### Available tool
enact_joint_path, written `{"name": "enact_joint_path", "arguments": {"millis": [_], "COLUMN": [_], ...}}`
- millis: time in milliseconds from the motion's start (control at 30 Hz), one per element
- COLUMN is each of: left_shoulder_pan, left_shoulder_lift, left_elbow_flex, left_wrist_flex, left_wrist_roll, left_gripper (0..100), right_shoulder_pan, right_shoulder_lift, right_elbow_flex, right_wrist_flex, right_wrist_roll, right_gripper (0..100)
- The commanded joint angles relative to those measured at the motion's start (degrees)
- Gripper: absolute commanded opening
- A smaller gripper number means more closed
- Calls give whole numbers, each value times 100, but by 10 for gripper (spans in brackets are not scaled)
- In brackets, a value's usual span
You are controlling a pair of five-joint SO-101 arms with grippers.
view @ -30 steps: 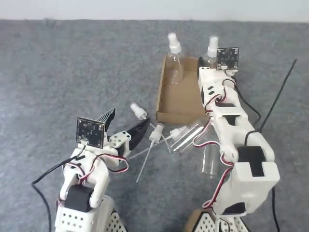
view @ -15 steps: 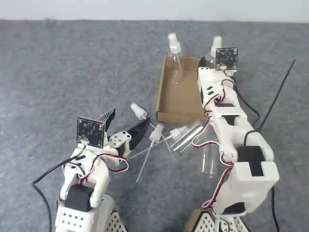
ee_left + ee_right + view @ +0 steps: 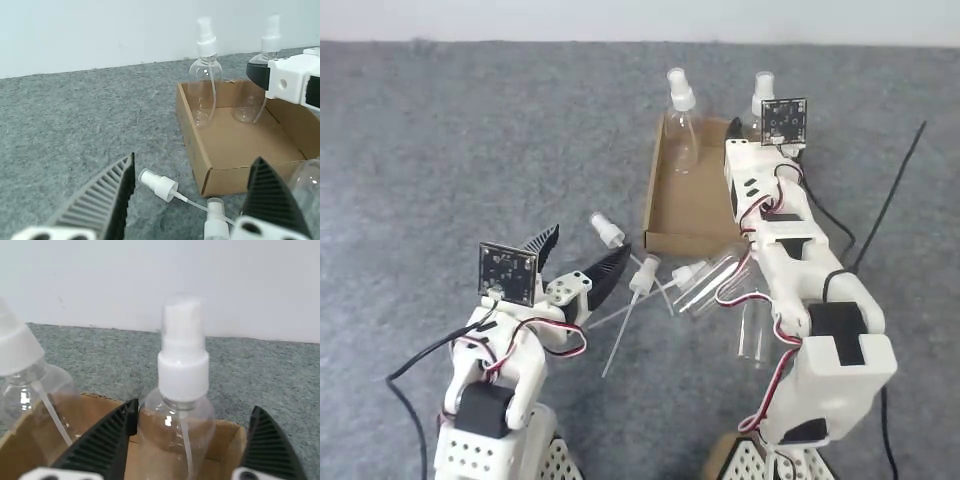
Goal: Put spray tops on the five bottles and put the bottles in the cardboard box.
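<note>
The cardboard box [image 3: 695,215] was a shallow open tray on grey carpet, with one capped bottle [image 3: 682,140] and a second capped bottle [image 3: 176,425] standing upright in its far corners, white spray tops on both. One bare bottle [image 3: 718,278] and another bare bottle [image 3: 756,335] lay on their sides just outside the near end. One loose spray top [image 3: 607,230] and a second loose spray top [image 3: 643,275] with long tubes lay nearby.

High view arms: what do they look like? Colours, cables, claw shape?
The left arm and right arm are white printed shells over black servos, with thin red, white and black wires looping between joints. A black cable trails from each. Each wrist carries a dark square board. The left claw and right claw are black, ribbed and pointed, on white mounts.
</note>
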Motion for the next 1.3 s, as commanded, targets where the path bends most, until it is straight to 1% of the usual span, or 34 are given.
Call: {"name": "enact_joint_path", "arguments": {"millis": [0, 167, 333, 533, 700, 867, 1267], "left_shoulder_pan": [-44, -44, -44, -44, -44, -44, -44], "left_shoulder_lift": [-79, -79, -79, -79, -79, -79, -79], "left_elbow_flex": [-48, -48, -48, -40, -40, -40, -40], "left_wrist_flex": [-149, -149, -149, -149, -149, -149, -149], "left_wrist_roll": [-35, -35, -35, -35, -35, -35, -35], "left_gripper": [333, 333, 333, 333, 333, 333, 333], "right_shoulder_pan": [-22, -22, -22, -57, -57, -66, -4], "right_shoulder_lift": [-163, -488, -1147, -1938, -2774, -3732, -5727], "right_elbow_flex": [-97, -97, -123, -123, -123, -123, -97], "right_wrist_flex": [-57, 4, 523, 831, 1552, 2941, 7081], "right_wrist_roll": [114, 114, 79, 105, 105, 105, 105], "right_gripper": [287, 287, 287, 286, 286, 285, 286]}}
